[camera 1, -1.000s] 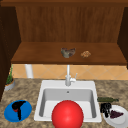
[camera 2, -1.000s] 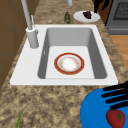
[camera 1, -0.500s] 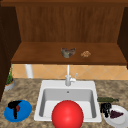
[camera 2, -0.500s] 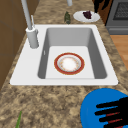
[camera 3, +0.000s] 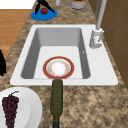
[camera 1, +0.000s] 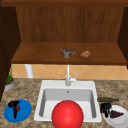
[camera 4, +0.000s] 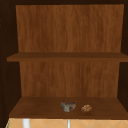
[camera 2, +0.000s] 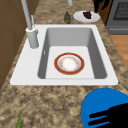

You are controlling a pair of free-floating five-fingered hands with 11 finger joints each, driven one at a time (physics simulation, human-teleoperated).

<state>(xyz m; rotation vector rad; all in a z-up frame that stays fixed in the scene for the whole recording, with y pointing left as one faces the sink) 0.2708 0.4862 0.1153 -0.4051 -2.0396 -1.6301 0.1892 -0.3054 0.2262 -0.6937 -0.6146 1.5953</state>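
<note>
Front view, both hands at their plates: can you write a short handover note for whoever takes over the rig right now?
Left hand: open, fingers straight, over the blue plate by the small red fruit; contact unclear.
Right hand: hangs at the white plate holding the grapes.
Red-rimmed dish sits in the sink; green bottle lies on the counter beside the white plate.
Done: nothing lifted.
Left: fruit and grapes lie on their plates, not yet grasped.

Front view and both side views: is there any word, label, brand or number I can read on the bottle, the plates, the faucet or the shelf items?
None: no readable text anywhere.
Green bottle: plain, no label showing.
Blue plate under the left hand: plain.
White plate by the right hand: plain.
Red-rimmed plate in the sink: no lettering.
Faucet and shelf items: no markings.
</note>
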